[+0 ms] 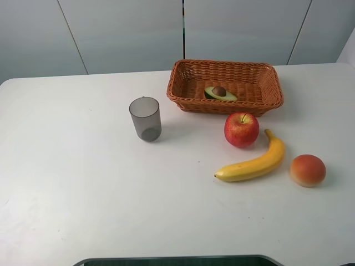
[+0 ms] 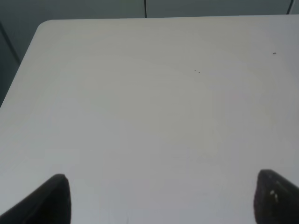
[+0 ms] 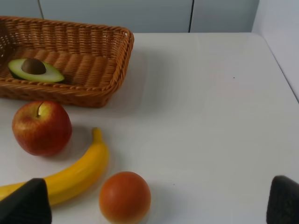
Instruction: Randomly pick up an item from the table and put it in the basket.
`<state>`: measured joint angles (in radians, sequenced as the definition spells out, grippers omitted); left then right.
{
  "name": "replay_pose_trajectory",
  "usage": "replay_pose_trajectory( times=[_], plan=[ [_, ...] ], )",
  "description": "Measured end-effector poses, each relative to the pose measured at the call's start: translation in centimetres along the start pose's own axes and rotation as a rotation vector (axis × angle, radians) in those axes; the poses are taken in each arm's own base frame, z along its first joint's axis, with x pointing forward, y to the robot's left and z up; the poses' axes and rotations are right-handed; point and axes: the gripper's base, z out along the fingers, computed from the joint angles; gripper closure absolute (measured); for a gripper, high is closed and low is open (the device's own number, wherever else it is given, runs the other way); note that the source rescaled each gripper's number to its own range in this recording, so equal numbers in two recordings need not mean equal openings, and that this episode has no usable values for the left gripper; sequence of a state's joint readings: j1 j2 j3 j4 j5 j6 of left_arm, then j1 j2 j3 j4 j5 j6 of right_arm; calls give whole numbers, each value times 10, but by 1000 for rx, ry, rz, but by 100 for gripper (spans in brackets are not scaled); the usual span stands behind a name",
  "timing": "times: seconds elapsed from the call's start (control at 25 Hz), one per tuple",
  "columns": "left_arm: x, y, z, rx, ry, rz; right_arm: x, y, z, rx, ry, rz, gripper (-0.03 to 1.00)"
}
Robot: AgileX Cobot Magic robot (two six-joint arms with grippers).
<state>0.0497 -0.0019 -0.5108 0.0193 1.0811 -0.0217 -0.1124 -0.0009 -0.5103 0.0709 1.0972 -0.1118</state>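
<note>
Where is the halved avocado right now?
The halved avocado lies pit up inside the wicker basket at the back of the exterior high view, right of centre, just behind the red apple.

You have open worktop point(image 1: 83, 194) on the left; cup point(image 1: 145, 118), apple point(image 1: 241, 129) and banana point(image 1: 252, 165) crowd the basket point(image 1: 224, 105) front.

Rough woven wicker basket point(image 1: 266, 88), smooth matt white table point(image 1: 83, 194), translucent grey plastic cup point(image 1: 145, 118).
</note>
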Motion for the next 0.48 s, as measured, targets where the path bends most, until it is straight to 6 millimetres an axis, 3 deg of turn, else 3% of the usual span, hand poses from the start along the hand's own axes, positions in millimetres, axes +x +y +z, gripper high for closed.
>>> replay_pose_trajectory(
  times=[0.48],
  plan=[
    [0,0,0,0,0,0,0,0,0,0,0,-9,-3]
  ],
)
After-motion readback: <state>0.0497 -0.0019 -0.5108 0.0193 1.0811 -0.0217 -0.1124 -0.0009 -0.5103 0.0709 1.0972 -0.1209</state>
